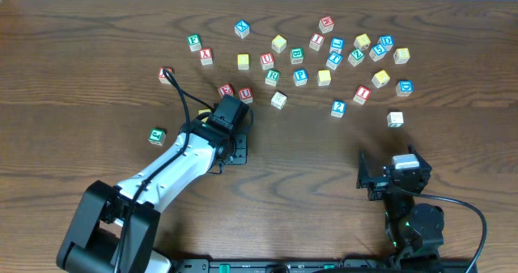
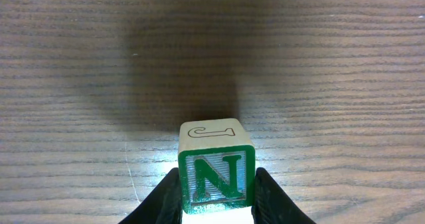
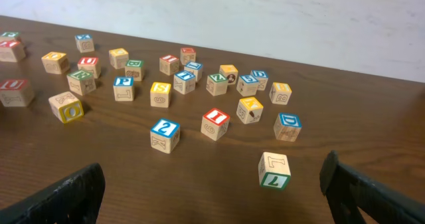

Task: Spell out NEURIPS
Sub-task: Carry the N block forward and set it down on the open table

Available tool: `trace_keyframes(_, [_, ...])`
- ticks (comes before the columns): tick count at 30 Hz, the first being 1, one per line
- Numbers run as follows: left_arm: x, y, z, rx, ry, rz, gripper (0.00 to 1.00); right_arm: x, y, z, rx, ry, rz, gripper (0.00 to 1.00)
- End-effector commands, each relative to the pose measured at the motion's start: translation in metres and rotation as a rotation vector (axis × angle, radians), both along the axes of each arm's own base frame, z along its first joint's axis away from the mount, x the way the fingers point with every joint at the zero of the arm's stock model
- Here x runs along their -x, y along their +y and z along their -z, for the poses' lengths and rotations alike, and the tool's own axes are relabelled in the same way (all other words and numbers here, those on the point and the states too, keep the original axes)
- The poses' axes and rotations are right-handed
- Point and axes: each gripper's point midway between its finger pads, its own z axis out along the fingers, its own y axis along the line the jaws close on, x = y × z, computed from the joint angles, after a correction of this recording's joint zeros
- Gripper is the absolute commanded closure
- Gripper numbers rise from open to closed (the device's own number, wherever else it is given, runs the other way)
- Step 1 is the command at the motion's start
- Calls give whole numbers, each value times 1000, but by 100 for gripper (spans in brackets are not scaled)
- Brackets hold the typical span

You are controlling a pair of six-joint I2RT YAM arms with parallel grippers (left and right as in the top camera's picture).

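My left gripper [image 2: 216,199] is shut on a wooden cube with a green N [image 2: 216,179] on the face toward the camera; the cube rests on or just above the table. In the overhead view the left gripper [image 1: 232,146] sits left of the table's centre and its arm hides the N cube. A red U cube [image 1: 245,95] and another red-lettered cube [image 1: 226,90] lie just beyond it. More letter cubes are scattered at the back right, among them a blue P [image 3: 123,88] and a yellow S [image 3: 160,94]. My right gripper [image 3: 212,184] stands open, empty, at the front right.
A green 7 cube [image 3: 274,170] lies closest to the right gripper, with a blue 2 cube [image 3: 165,135] and a red cube [image 3: 215,123] behind it. A green cube [image 1: 157,135] and a red cube [image 1: 166,74] lie apart at the left. A black cable crosses there.
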Motion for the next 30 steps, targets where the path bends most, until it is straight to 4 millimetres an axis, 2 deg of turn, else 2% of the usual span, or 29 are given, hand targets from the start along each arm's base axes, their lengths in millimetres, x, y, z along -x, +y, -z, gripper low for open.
trace_keyframes(1, [1,4,6,-24,4,-10,89,0,-1,0,-4,1,3,1])
trace_keyframes(8, [0,4,20,-33,29,-20,90,0,-1,0,-4,1,3,1])
trace_keyframes(19, [0,3,20,-32,27,-20,90,0,-1,0,-4,1,3,1])
trace_keyframes(23, [0,3,20,-32,27,-19,74,0,-1,0,-4,1,3,1])
trace_keyframes(29, [0,3,20,-32,27,-19,72,0,-1,0,-4,1,3,1])
trace_keyframes(30, [0,3,20,-32,27,-19,67,0,-1,0,-4,1,3,1])
